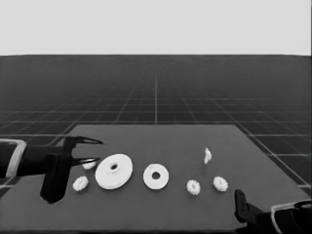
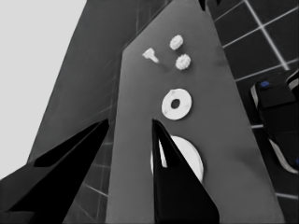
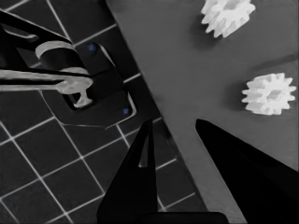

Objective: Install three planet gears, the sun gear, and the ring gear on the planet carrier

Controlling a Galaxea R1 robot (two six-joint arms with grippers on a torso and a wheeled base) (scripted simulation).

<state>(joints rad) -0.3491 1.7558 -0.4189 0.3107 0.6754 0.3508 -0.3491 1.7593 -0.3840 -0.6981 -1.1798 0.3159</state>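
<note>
The larger round part, the ring gear (image 1: 113, 171) (image 2: 189, 156), lies left of centre. Right of it is the smaller round part, the planet carrier (image 1: 156, 176) (image 2: 176, 104). Two planet gears (image 1: 193, 186) (image 1: 220, 183) lie at the right, also in the left wrist view (image 2: 183, 61) (image 2: 176, 42) and large in the right wrist view (image 3: 269, 93) (image 3: 227, 14). Two more gears lie at the left (image 1: 80, 183) (image 1: 88, 165); the second lies under my waiting left gripper (image 1: 97, 150) (image 2: 130, 121), which is open and holds nothing. My right gripper (image 1: 240, 199) (image 3: 174, 121) is parked open at the table's near right corner.
A thin white piece (image 1: 207, 155) (image 2: 150, 54) lies behind the two right gears. Dark machinery with blue lights (image 3: 86, 88) shows past the table's edge. The table's near right edge (image 3: 154, 100) runs close by the right fingers.
</note>
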